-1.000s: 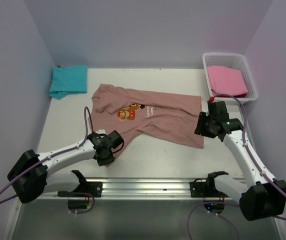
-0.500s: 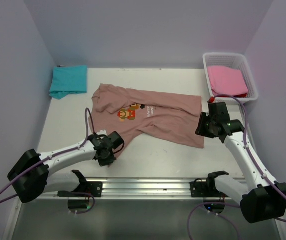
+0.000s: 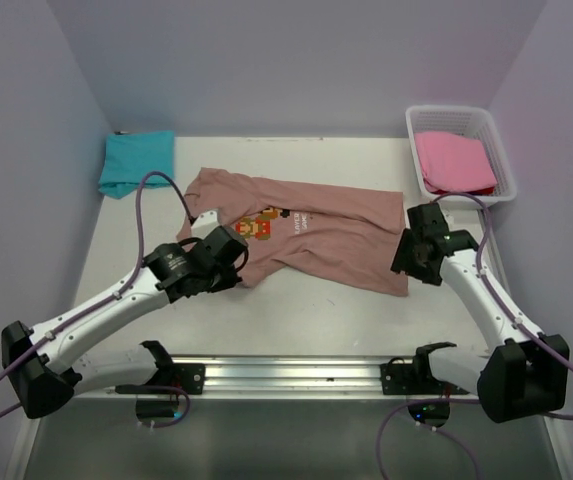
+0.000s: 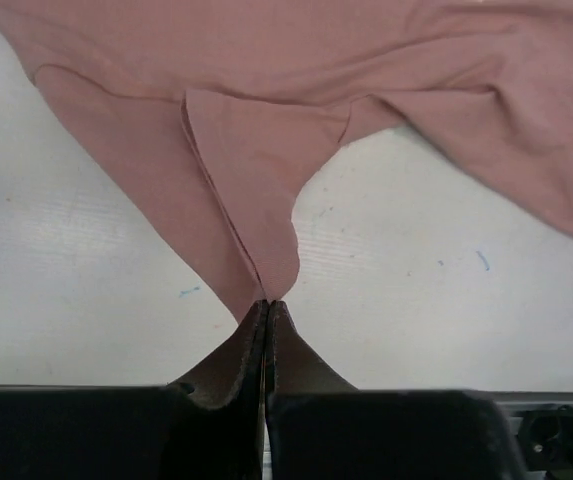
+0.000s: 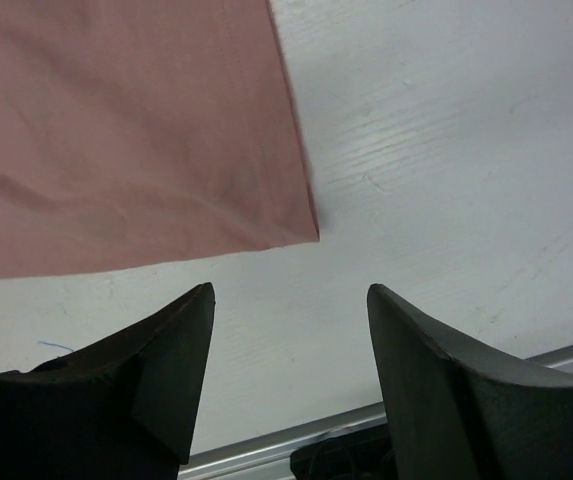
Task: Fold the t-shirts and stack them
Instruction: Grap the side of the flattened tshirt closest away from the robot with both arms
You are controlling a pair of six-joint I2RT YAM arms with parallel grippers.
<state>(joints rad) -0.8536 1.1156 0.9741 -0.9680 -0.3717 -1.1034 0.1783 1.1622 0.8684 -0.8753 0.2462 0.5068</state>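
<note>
Your left gripper (image 4: 267,318) is pinched shut on a near flap of the salmon-brown t-shirt (image 3: 316,235). Your right gripper (image 5: 290,295) hangs open and empty over its hem corner. Only the overhead view shows the chest print. The shirt lies lengthwise across the table (image 3: 306,315), hem to the right.

High view from behind, close wrist views, sharing salmon t-shirt (image 3: 336,240)

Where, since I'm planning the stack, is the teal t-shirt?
In the top view, the teal t-shirt lies folded in the far left corner of the table, just beyond and left of the spread salmon-brown t-shirt.
</note>
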